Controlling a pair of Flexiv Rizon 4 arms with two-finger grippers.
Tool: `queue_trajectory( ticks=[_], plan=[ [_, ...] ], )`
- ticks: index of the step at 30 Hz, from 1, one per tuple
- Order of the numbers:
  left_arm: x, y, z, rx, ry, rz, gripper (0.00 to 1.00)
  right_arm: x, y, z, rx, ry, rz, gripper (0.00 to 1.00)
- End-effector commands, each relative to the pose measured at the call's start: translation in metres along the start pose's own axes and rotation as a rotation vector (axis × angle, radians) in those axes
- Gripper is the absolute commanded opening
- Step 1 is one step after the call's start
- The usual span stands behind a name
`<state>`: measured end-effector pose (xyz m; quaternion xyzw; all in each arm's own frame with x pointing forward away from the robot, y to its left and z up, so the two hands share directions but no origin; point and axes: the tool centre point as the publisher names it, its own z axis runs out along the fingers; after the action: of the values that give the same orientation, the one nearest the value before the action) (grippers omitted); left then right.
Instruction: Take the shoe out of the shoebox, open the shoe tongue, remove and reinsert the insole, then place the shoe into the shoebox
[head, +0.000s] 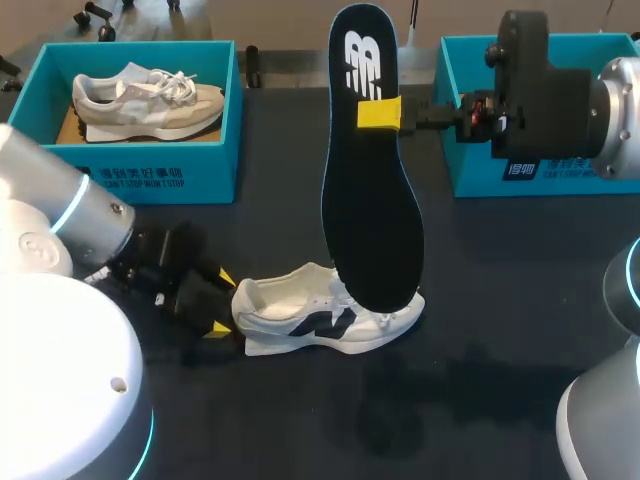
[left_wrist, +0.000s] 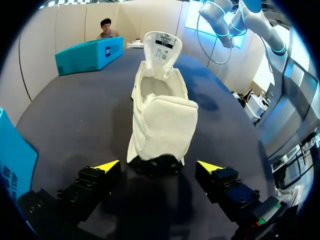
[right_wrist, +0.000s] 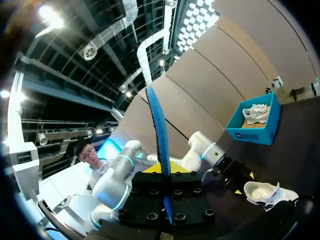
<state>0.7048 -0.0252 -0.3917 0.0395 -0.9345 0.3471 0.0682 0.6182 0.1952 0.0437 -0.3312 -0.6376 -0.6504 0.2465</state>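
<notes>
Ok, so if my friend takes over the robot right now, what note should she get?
Left gripper: open, just behind the heel of the shoe, not gripping it.
Right gripper: shut on the insole, holding it upright over the shoe.
The shoe lies on the table, out of the box, with its tongue lifted.
The left box holds another shoe. The right box sits behind the right arm.
Done: shoe out, tongue open, insole out.
To do: slide the insole back in, then put the shoe into the box.
</notes>
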Motion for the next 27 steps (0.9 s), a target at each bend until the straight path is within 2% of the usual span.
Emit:
queue_trajectory(
  ticks=[1,5,10,14,22,27],
  plan=[
    [0.001,-0.002,-0.001,-0.057,0.001,-0.001,1.0,0.001,-0.001,0.004,-0.006,-0.001,0.0,0.0],
    [0.001,-0.002,-0.001,-0.057,0.001,-0.001,1.0,0.001,-0.001,0.004,-0.006,-0.001,0.0,0.0],
    [0.001,-0.015,-0.008,-0.21,0.035,-0.032,1.0,0.001,-0.001,0.004,-0.006,-0.001,0.0,0.0],
    [0.002,-0.023,-0.012,-0.292,0.034,-0.022,1.0,0.001,-0.001,0.004,-0.006,-0.001,0.0,0.0],
    [0.007,-0.036,-0.015,-0.435,0.026,-0.012,1.0,0.001,-0.001,0.004,-0.006,-0.001,0.0,0.0],
    [0.012,-0.044,-0.018,-0.483,0.023,-0.011,1.0,0.001,-0.001,0.004,-0.006,-0.001,0.0,0.0]
  ],
)
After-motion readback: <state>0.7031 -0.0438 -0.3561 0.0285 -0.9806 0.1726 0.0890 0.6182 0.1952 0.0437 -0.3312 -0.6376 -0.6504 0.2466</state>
